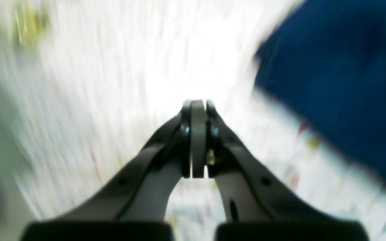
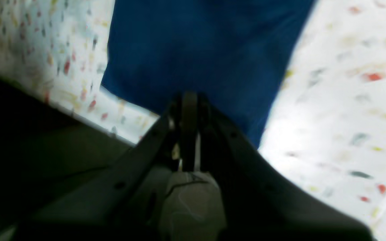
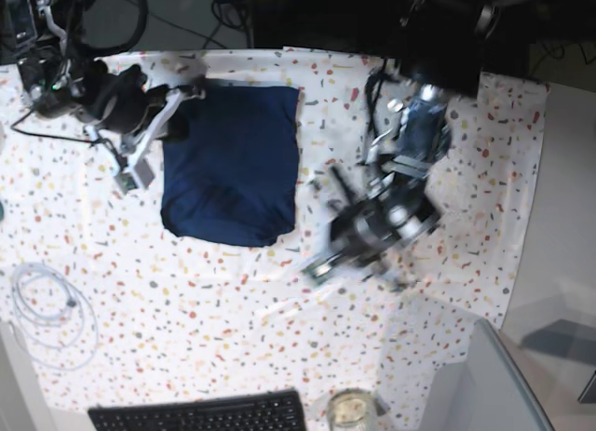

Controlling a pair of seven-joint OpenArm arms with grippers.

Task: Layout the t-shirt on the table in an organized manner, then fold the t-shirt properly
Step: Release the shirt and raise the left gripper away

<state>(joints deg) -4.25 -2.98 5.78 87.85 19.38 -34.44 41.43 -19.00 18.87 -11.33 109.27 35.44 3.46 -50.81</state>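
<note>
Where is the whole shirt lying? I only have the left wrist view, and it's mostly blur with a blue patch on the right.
Observer: The shirt lies as a folded, roughly rectangular bundle on the table, upper left in the base view.
Operator: Is the other gripper on it?
Observer: The right gripper is shut at the shirt's edge; whether it pinches cloth is unclear.
Operator: Anything else on the table?
Observer: A keyboard at the bottom edge and a white cable at left, both apart from the shirt.

Black keyboard, white cable, jar
</note>
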